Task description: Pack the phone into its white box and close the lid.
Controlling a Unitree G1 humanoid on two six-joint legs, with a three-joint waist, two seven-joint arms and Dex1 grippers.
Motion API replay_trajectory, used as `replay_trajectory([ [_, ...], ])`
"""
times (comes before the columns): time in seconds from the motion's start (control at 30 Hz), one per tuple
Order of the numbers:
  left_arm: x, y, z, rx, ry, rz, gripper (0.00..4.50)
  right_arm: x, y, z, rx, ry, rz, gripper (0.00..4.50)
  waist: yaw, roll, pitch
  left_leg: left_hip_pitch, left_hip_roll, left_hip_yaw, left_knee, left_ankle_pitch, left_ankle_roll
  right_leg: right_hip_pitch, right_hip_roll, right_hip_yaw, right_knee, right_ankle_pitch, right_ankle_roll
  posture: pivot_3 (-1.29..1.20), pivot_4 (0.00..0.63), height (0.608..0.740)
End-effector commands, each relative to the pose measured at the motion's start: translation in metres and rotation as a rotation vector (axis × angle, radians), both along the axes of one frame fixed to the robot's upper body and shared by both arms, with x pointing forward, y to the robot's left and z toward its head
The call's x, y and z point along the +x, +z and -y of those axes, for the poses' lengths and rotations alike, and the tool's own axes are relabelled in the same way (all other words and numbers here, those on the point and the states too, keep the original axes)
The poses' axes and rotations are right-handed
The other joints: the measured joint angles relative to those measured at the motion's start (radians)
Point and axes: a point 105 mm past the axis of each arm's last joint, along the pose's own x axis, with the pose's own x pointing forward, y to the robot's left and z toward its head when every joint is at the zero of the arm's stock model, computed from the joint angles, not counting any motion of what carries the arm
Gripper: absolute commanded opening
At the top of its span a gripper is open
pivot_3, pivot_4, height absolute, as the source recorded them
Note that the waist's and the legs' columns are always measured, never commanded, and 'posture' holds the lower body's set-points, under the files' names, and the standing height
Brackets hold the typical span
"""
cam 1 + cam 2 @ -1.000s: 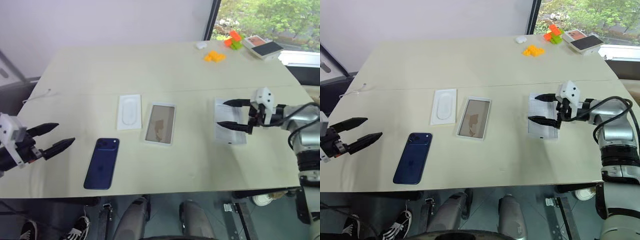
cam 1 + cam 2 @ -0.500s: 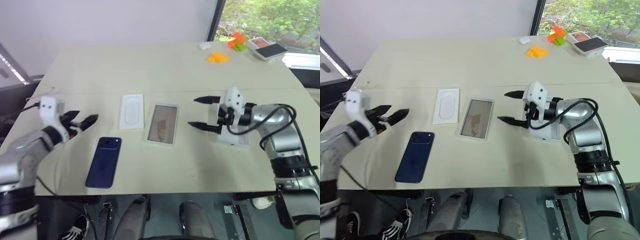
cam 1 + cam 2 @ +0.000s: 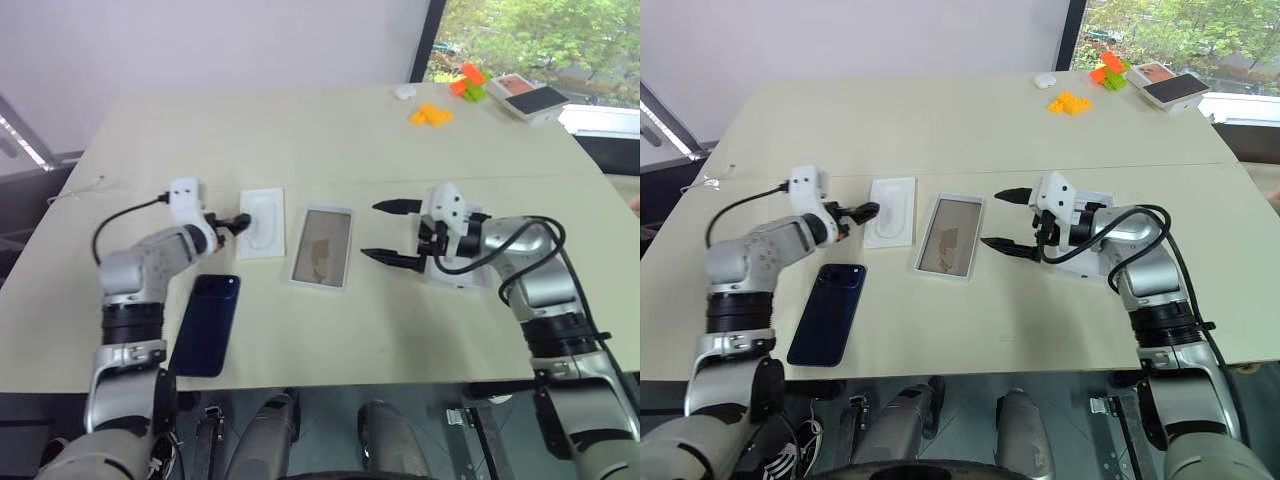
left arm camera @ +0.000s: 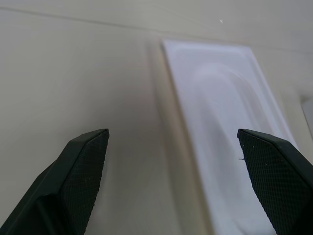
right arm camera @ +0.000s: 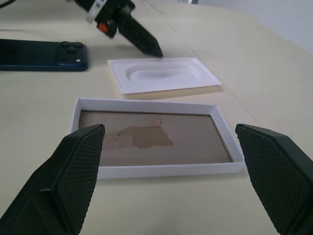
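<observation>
The dark navy phone (image 3: 207, 323) lies flat near the table's front edge, left of centre. Beyond it to the right sits the white box (image 3: 322, 250), open, with a brownish floor. My left gripper (image 3: 243, 219) is open at the near left edge of a white insert (image 3: 263, 222) with an oval recess, above the phone's far end. My right gripper (image 3: 369, 230) is open and empty, just right of the box and pointing at it. The lid (image 3: 463, 277) lies flat under my right hand, mostly hidden.
Far back right are orange blocks (image 3: 431, 113), a green and orange piece (image 3: 468, 82), a small white object (image 3: 403, 91) and a white box with a black-and-red top (image 3: 530, 97). A thin cable (image 3: 85, 190) trails at the left edge.
My left arm has swung in from the table's left edge, past the phone, to the insert. My right gripper moved left from over the lid toward the box, then held still.
</observation>
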Motion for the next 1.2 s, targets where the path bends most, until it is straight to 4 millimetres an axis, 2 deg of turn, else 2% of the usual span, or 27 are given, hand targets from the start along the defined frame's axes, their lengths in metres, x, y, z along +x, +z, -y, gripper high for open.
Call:
replay_trajectory([
  [0.03,0.008,0.010,0.007,-0.008,0.005,0.020,4.44,-0.004,0.009,-0.002,0.001,0.014,0.048,4.48,0.000,0.000,0.000,0.000,0.000,0.000,0.000,0.000,0.000,0.000,0.000,0.000,0.000,0.000,0.000,0.00,0.150,0.740],
  [0.27,0.009,0.001,0.005,-0.049,0.034,-0.040,4.44,-0.005,0.013,-0.003,0.000,0.004,0.061,4.48,-0.002,0.000,0.000,0.001,0.000,0.000,0.000,0.000,0.000,0.000,0.000,0.000,0.000,0.000,0.000,0.00,0.150,0.740],
  [0.43,0.006,-0.012,0.013,-0.091,0.017,-0.092,4.44,-0.006,0.018,-0.006,0.002,0.006,0.075,4.48,-0.002,-0.001,-0.001,0.001,0.000,0.000,0.001,0.000,0.000,0.002,0.000,0.000,0.000,0.000,0.001,0.00,0.150,0.740],
  [0.53,0.004,-0.014,0.019,-0.129,0.009,-0.110,3.60,-0.005,0.020,-0.007,0.007,0.003,0.080,4.50,-0.001,-0.001,-0.001,0.001,0.000,0.000,0.001,0.000,-0.001,0.002,0.000,0.000,0.000,0.000,0.001,0.00,0.150,0.740],
  [0.77,-0.004,-0.020,0.021,-0.133,-0.008,-0.150,0.08,-0.004,0.022,-0.005,0.004,-0.001,0.087,4.50,0.004,-0.001,-0.001,0.001,-0.001,0.000,0.001,0.000,0.000,0.003,0.000,-0.001,0.000,0.000,0.001,0.00,0.150,0.740],
  [0.97,-0.005,-0.014,0.005,-0.178,0.046,-0.124,0.03,-0.001,0.020,0.000,0.000,-0.017,0.090,4.50,-0.001,-0.001,-0.001,0.001,0.000,0.000,0.001,0.000,-0.001,0.003,0.000,-0.001,0.000,0.001,0.001,0.00,0.150,0.740],
  [1.07,-0.004,-0.001,0.001,-0.282,0.067,-0.082,0.03,-0.001,0.018,0.001,0.001,-0.019,0.091,4.50,-0.003,-0.001,-0.001,0.001,0.000,0.000,0.001,0.000,-0.001,0.002,0.000,-0.001,0.000,0.001,0.001,0.00,0.150,0.740],
  [1.2,-0.018,0.021,-0.003,-0.404,0.001,-0.056,0.03,0.002,0.014,0.005,-0.003,-0.035,0.098,4.50,-0.007,-0.002,-0.001,0.001,0.000,-0.001,0.001,0.000,-0.001,0.002,0.000,-0.001,0.000,0.001,0.001,0.00,0.150,0.740],
])
